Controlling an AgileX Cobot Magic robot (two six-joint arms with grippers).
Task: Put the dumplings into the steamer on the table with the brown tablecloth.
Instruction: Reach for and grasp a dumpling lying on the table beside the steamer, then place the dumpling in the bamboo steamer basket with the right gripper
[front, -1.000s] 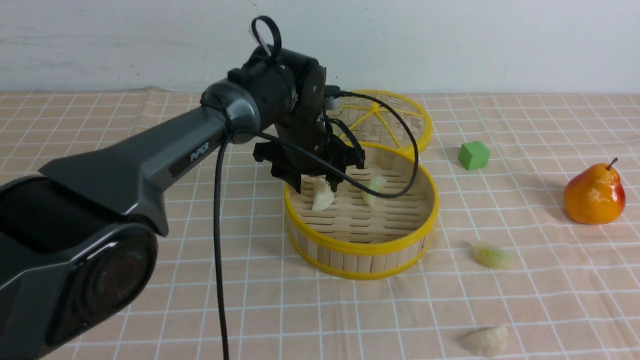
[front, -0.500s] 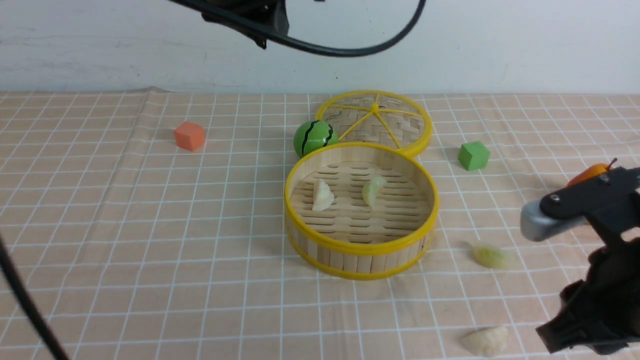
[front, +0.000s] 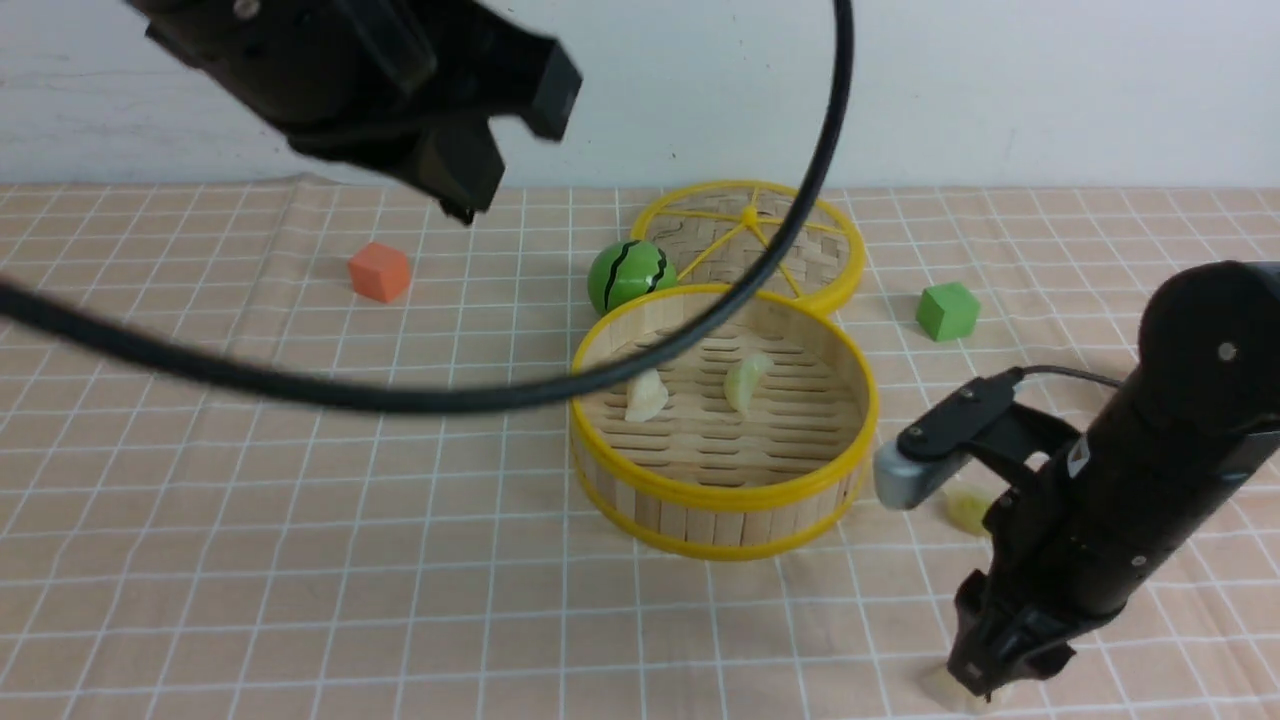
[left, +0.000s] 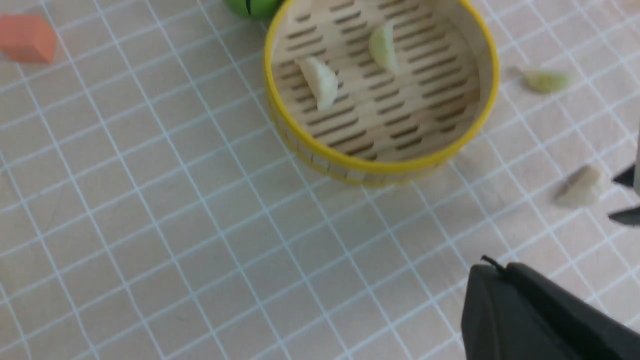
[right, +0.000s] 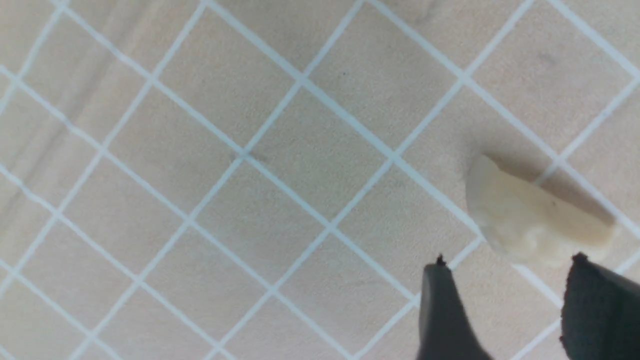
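Since 1 second ago the left gripper (front: 465, 190) has risen off the steamer (front: 720, 497), jaws closed on nothing, and the right gripper (front: 985, 685) has dropped (jaws apart, nothing held) to a cream dumpling (right: 535, 220) on the brown tablecloth (front: 300, 500). 2 dumplings (front: 645, 397) lie inside the steamer, a green dumpling (front: 965, 510) beside it.
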